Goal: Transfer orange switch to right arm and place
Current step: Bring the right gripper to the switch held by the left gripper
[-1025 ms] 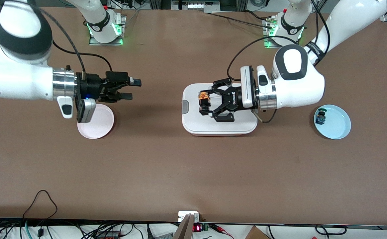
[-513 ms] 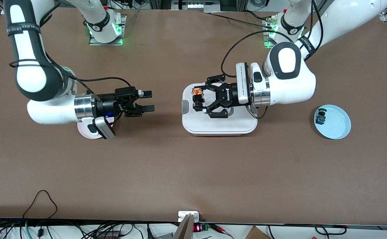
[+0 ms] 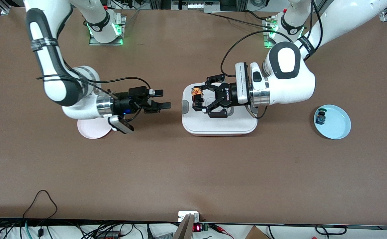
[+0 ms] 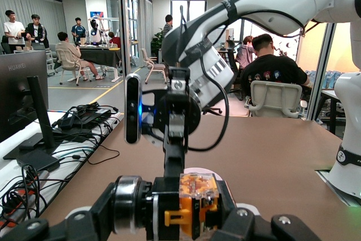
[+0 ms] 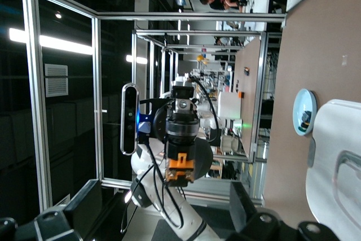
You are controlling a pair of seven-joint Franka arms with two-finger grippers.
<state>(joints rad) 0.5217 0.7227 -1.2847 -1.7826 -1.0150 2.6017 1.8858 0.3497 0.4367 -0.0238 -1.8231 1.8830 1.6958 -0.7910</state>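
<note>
My left gripper [image 3: 198, 99] is shut on the orange switch [image 3: 196, 93] and holds it sideways in the air over the edge of the white tray [image 3: 220, 126] that faces the right arm's end. In the left wrist view the switch [image 4: 194, 196] sits between my fingers. My right gripper [image 3: 162, 99] is open and empty. It hangs over bare table between the pink plate [image 3: 92, 131] and the tray, pointing at the switch with a gap between them. The right wrist view shows the switch [image 5: 180, 170] straight ahead between my open right gripper [image 5: 163, 207] fingers, still apart from them.
A light blue plate [image 3: 338, 124] holding a small blue-and-green part [image 3: 320, 117] lies toward the left arm's end. The pink plate lies partly under the right wrist. Cables and a power strip run along the table edge nearest the front camera.
My right arm has swung in and its open gripper has moved toward the switch. My left gripper shifted slightly toward the right arm early on, then held still with the switch.
</note>
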